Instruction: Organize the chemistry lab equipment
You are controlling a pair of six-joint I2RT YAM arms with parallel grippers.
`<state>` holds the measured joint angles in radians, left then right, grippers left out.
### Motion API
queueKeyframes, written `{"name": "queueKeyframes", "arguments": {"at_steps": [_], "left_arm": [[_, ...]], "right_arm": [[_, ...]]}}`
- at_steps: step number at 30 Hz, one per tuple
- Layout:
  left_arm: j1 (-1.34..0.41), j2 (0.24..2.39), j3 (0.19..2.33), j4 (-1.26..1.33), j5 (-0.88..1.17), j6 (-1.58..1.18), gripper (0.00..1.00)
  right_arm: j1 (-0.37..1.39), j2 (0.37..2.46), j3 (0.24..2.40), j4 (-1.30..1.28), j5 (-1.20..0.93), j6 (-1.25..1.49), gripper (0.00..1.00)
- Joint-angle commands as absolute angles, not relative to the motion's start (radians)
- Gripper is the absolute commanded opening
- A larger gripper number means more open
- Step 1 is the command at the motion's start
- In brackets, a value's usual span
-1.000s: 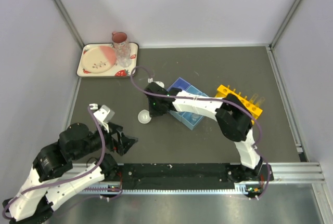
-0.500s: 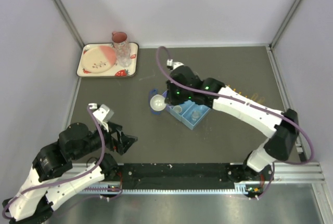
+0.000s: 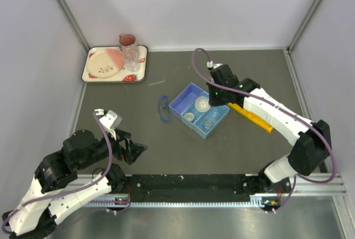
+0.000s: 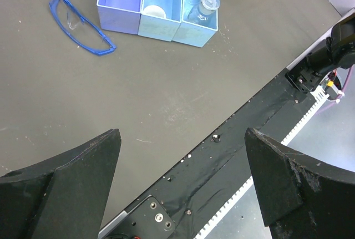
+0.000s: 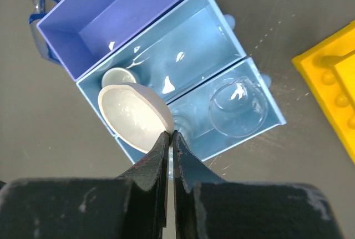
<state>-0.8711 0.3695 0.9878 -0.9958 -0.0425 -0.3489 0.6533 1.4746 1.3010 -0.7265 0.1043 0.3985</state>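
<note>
The right arm reaches left from its base across the yellow holed tube rack (image 3: 252, 116). The right gripper (image 5: 171, 136) is pinched tight on the rim of a small white round dish (image 5: 133, 116), held above the middle compartment of the blue divided tray (image 3: 186, 95). A second dish (image 3: 189, 117) lies in that compartment, and the small clear beaker (image 3: 209, 121) sits in the next. The blue-rimmed goggles (image 3: 163, 108) lie just left of the tray. The left gripper (image 4: 183, 178) hovers near its base, jaws spread wide and empty. Half a second earlier the held dish hung left of the tray.
</note>
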Motion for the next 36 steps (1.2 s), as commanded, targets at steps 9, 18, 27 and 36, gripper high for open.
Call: {"name": "queueKeyframes", "arguments": {"at_steps": [9,18,27,36], "left_arm": [[-0.867,0.388,1.026,-0.966,-0.046,-0.336,0.99],[-0.867,0.394,1.025,-0.973,-0.052,-0.331,0.99],[-0.868,0.405,1.012,-0.962,-0.049,-0.328,0.99],[-0.868,0.41,1.006,-0.954,-0.048,-0.33,0.99]], "right_arm": [[0.598,1.686,1.423,-0.686,0.133,0.307,0.0],[0.569,1.837,1.512,-0.683,0.127,0.288,0.0],[0.554,1.917,1.549,-0.693,0.156,0.258,0.0],[0.549,1.97,1.574,-0.707,0.163,0.242,0.0]]}}
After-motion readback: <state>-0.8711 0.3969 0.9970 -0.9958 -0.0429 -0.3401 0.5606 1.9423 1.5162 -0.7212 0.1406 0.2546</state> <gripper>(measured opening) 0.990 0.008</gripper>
